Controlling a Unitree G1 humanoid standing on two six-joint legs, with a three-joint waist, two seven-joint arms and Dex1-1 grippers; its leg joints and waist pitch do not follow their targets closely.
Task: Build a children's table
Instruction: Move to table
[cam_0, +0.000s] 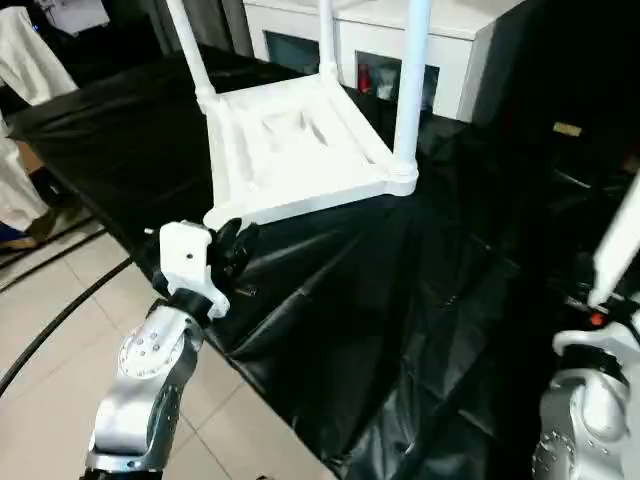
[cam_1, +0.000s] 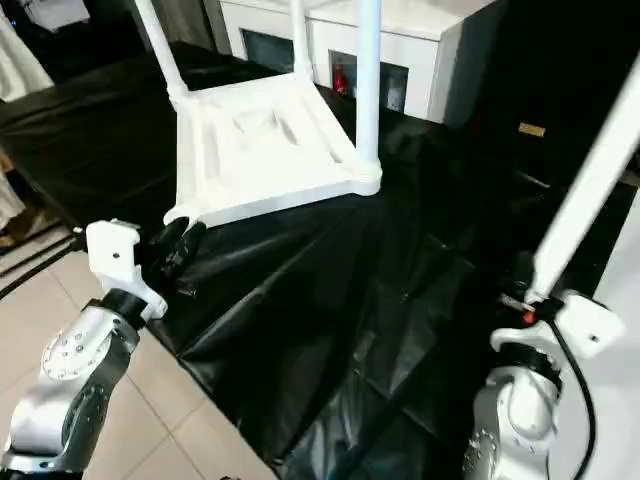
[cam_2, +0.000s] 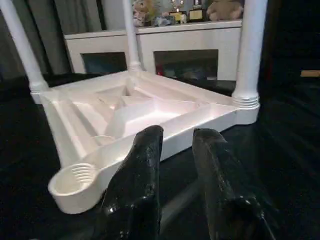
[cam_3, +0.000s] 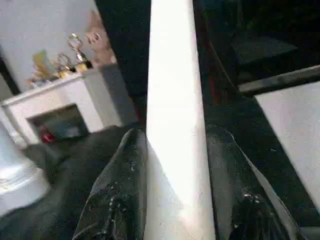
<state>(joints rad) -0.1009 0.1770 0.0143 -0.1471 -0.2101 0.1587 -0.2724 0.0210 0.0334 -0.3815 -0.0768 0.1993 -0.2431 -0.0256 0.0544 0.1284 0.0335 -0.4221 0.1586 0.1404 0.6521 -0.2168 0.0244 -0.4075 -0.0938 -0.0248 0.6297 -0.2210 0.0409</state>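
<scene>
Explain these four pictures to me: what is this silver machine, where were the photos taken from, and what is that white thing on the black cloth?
The silver limbs belong to a humanoid robot. Two pictures come from cameras in its head, looking down over its forearms; the other two come from cameras on its wrists, looking along each end effector's two black fingers.

On the black cloth lies a white plastic tabletop, upside down, ribbed side up. Three white legs already stand in its corner sockets. The near corner socket is still empty.

The right end effector grips the fourth leg between its fingers, off to the right of the tabletop. The left end effector holds nothing; its fingers stand slightly apart, close to the empty socket.

Behind stands a white cabinet with dark glass doors.
</scene>
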